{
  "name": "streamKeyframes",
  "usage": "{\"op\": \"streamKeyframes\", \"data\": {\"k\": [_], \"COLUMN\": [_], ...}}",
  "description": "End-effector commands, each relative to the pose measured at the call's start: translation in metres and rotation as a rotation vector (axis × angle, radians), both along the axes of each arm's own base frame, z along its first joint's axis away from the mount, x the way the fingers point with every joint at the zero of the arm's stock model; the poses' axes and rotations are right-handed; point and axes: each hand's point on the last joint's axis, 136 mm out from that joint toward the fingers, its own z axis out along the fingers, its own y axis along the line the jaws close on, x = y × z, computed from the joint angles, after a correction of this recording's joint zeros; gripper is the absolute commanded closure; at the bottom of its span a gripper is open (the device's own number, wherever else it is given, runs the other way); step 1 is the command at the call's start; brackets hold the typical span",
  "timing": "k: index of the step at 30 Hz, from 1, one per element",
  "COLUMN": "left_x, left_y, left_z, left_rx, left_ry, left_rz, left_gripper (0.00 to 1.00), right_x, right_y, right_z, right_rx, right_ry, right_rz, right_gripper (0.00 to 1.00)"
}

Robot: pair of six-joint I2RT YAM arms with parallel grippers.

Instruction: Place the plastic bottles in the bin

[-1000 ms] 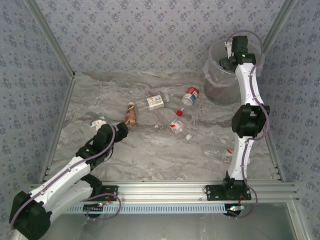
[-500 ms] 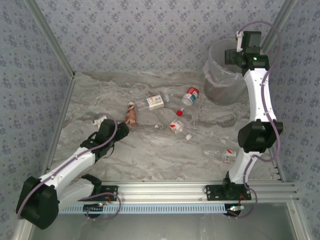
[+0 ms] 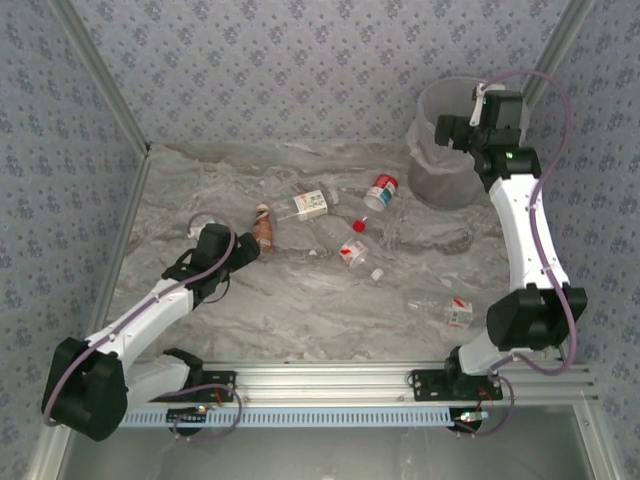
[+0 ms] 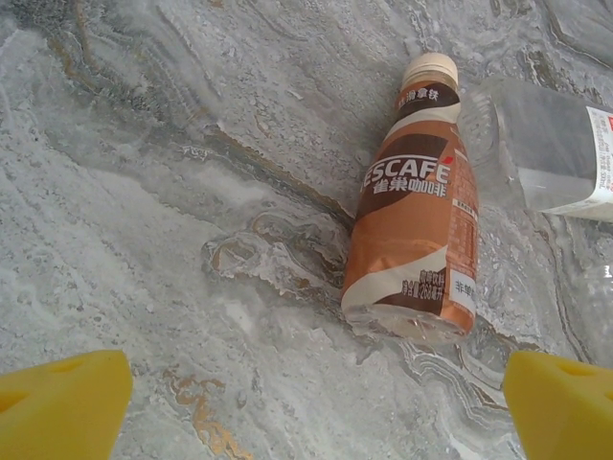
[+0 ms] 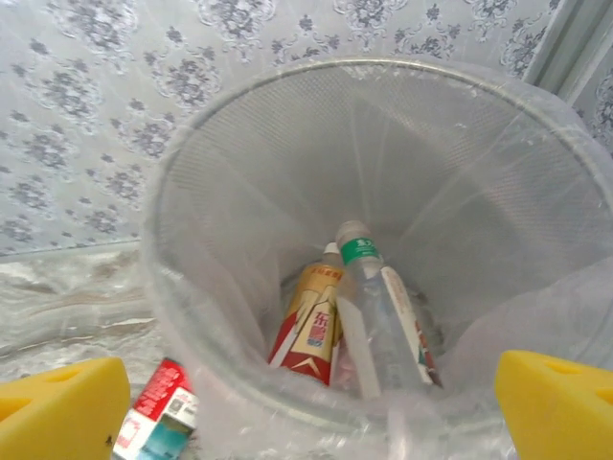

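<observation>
Left wrist shows the left gripper [image 4: 306, 407] spread wide, brown bottle [image 4: 414, 240] at twelve o'clock. Over the bin [image 5: 230, 182], the right gripper [image 5: 306, 407] gapes empty.

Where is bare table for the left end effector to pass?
Free: far-left table, between the side frame and the brown bottle; also the near centre strip along the rail. Crowded: the middle, from the brown bottle to the red-labelled bottle beside the bin. Another bottle lies near right.

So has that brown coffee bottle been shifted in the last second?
No. The brown bottle lies where it did, same distance left of the bin, with the left gripper close beside it.
</observation>
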Motion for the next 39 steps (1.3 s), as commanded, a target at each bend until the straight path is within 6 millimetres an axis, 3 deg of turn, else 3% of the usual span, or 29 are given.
{"op": "streamKeyframes", "data": {"k": [1,11,20,24,32,39], "left_x": [0.007,0.023,0.04,0.05,0.058,0.064], "left_y": [-0.005,-0.017,-0.029,-0.046,-0.054,-0.07], "left_z": [0.009,0.005,-0.011,-0.021,-0.046,-0.053], "left_rx": [0.006,0.013,0.09,0.104,0.182,0.186], "left_ry": [0.005,0.057,0.183,0.238,0.335,0.329], "left_rz": [-0.035,-0.065,-0.131,-0.233,-0.323,-0.396], "left_gripper": [0.0,0.01,0.01,0.01,0.01,0.04], "right_x": [-0.012,-0.055,-0.086,-0.092,-0.094,-0.093], "right_y": [0.01,0.035,0.038,0.038,0.039,0.04], "right_z": [0.014,-0.004,-0.023,-0.029,-0.031,-0.031], "right_rx": [0.075,0.165,0.238,0.24,0.235,0.242], "right_ry": [-0.075,-0.079,-0.073,-0.061,-0.049,-0.054], "right_rz": [0.002,0.051,0.034,0.029,0.032,0.034], "right_gripper": [0.0,0.0,0.0,0.0,0.0,0.0]}}
